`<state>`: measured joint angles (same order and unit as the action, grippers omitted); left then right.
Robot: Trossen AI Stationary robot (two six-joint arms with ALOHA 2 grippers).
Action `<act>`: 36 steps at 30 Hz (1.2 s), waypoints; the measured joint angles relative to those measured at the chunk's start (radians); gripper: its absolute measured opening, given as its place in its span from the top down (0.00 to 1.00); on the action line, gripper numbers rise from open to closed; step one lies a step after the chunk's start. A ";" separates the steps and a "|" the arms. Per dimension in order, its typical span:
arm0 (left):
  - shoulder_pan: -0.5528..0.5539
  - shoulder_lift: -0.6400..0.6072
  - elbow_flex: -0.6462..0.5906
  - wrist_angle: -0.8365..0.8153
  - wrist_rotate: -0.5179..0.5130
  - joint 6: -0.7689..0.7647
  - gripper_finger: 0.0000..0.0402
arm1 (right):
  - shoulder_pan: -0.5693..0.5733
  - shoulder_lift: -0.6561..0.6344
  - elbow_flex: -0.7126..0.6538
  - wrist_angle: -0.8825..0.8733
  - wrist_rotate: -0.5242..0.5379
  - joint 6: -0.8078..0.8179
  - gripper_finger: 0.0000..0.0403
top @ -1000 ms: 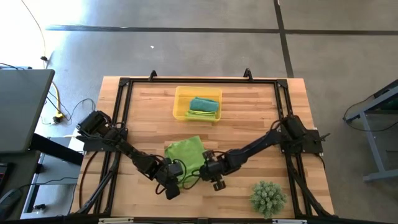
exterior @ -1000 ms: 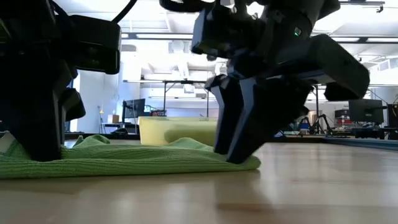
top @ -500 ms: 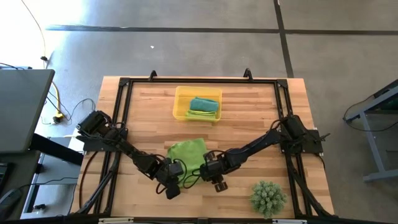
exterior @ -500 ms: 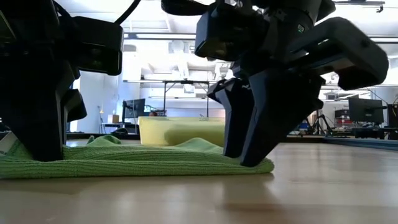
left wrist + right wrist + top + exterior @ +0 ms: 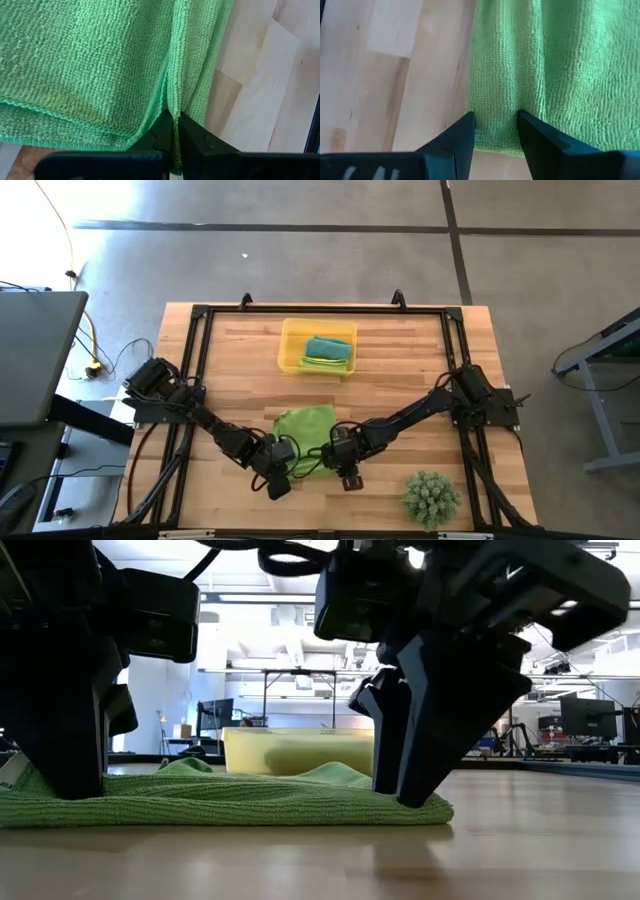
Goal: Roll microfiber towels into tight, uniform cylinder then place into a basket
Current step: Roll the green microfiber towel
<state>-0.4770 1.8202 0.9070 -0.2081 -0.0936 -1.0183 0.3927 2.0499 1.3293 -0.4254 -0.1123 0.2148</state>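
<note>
Lime-green towel (image 5: pixel 303 432): lies flat on the wooden surface (image 5: pixel 400 360) between the two end effectors, its near edge under both of them; folds show in both wrist views.
Left end effector (image 5: pixel 173 131): fingers together, clamped on a pinched ridge of the towel at its near edge; it has held that pinch unchanged over the last second.
Right end effector (image 5: pixel 495 131): fingers apart, straddling the towel's near corner with the cloth lying between them; tips pressed down onto the fabric, not yet closed on it.
Change: over the last second the right end effector has slid sideways away from the left one, and the towel's free corner has travelled with it, so the cloth now reaches further along the surface in the low view.
Meaning: in my judgement the towel is being drawn out and flattened along its near edge, a preparation for rolling; no roll has begun on this one.
Basket (image 5: pixel 291 340): on the far side of the surface, well beyond both end effectors, already holding a teal roll (image 5: pixel 328 347) and a green one (image 5: pixel 322 364).
Spiky plant (image 5: pixel 432 496): beside the right end effector on its outer side, well apart from the towel.
Progress: two of three towels stowed, the last still flat.
</note>
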 joint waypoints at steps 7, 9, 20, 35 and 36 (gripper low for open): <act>0.000 -0.014 0.000 0.001 0.004 0.039 0.90 | 0.024 0.011 0.000 0.001 0.028 -0.011 0.65; -0.001 -0.030 -0.002 -0.005 0.006 0.062 0.86 | 0.023 0.018 0.000 0.001 0.028 -0.011 0.65; -0.012 -0.175 -0.005 -0.088 0.017 0.174 0.75 | 0.023 0.027 -0.001 0.001 0.032 -0.006 0.65; -0.143 -0.198 -0.001 0.103 -0.142 0.515 0.70 | 0.020 0.028 -0.003 0.021 0.034 -0.005 0.65; -0.147 -0.184 -0.001 0.105 -0.142 0.527 0.68 | 0.020 0.028 -0.003 0.021 0.035 -0.005 0.65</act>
<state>-0.6241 1.6362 0.9062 -0.1028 -0.2356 -0.4910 0.4126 2.0777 1.3258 -0.4046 -0.0776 0.2096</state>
